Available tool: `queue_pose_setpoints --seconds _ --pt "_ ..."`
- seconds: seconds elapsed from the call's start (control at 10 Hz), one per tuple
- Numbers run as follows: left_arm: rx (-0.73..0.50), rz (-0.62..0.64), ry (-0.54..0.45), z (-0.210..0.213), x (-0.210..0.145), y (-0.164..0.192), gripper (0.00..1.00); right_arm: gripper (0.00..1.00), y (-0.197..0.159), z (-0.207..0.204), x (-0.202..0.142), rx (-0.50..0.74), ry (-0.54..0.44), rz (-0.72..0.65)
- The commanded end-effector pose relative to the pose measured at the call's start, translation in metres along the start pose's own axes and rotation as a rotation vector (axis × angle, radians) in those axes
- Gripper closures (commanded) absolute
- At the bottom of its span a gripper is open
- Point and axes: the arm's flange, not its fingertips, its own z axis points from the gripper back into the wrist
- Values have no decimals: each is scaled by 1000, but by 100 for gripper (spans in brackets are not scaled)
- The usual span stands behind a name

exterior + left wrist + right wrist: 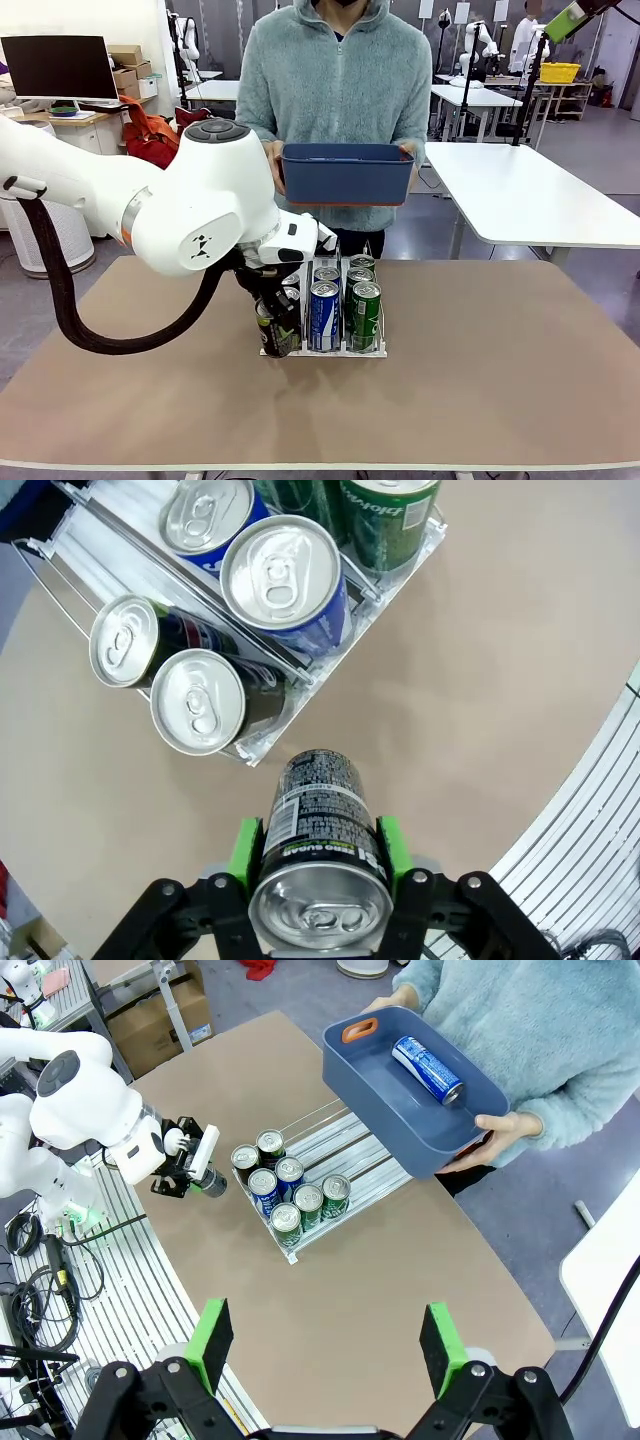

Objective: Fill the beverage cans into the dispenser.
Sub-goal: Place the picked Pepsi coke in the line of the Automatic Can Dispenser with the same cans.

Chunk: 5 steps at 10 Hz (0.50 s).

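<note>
My left gripper (318, 842) is shut on a dark beverage can (320, 810), its green pads (245, 850) pressed on both sides. In the front view that can (273, 338) is tilted at the front left corner of the dispenser (372, 350), just outside its white lip. The dispenser (340, 650) holds several cans: blue (323, 315), green (365, 312) and dark (197, 700). High above the table, my right gripper (325, 1345) stands open with nothing between its fingers. From there I see the dispenser (345, 1145) and the left arm's can (212, 1183).
A person at the far side holds a dark-blue bin (347, 172) above the table edge; a blue can (427, 1068) lies inside the bin (400, 1110). The left arm's bulky white body (190, 210) fills the table's left. Bare tabletop (500, 350) lies to the right.
</note>
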Motion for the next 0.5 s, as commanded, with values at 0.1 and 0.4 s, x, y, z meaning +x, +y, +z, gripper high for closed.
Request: queue_pose_setpoints --seconds 0.1,0.4 --pt "27 58 -10 -8 19 18 42 0 4 -2 -3 -2 2 -8" --pt "33 61 -26 -14 32 39 42 0 4 -2 -3 -2 2 -8"
